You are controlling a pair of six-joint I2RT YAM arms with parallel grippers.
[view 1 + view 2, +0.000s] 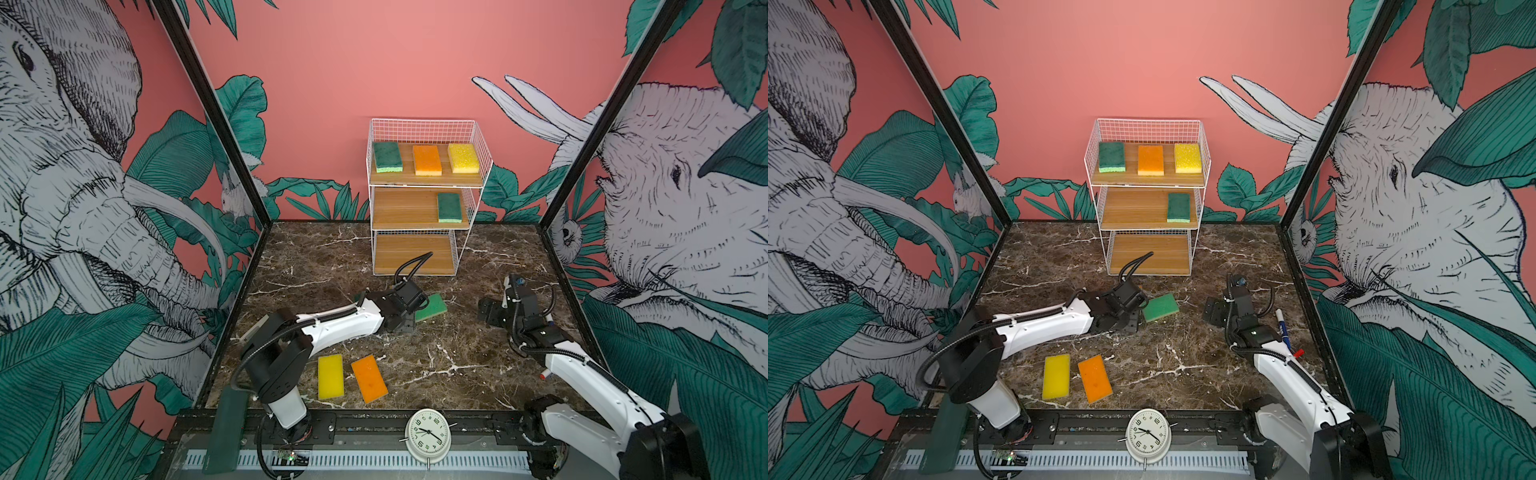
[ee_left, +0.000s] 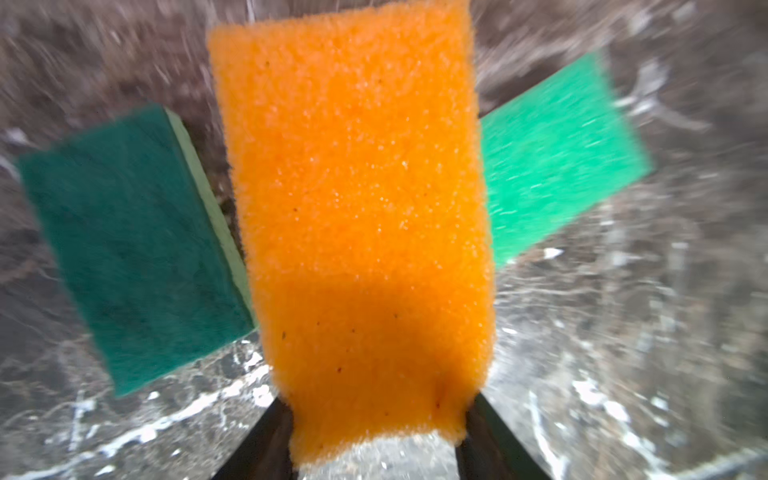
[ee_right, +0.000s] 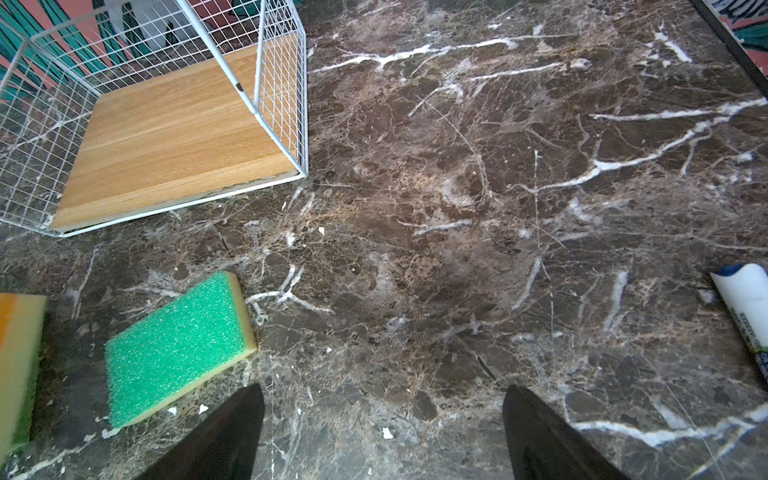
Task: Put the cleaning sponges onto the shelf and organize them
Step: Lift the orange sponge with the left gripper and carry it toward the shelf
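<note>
Plainly, left gripper (image 2: 378, 415) pinches orange sponge (image 2: 357, 187); right gripper (image 3: 382, 395) spread, empty; marker pen (image 3: 744, 299) label unreadable.

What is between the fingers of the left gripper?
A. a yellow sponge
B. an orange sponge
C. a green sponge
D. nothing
B: in the left wrist view the orange sponge is squeezed narrow at its near end, where the left gripper pinches it from both sides.
</note>
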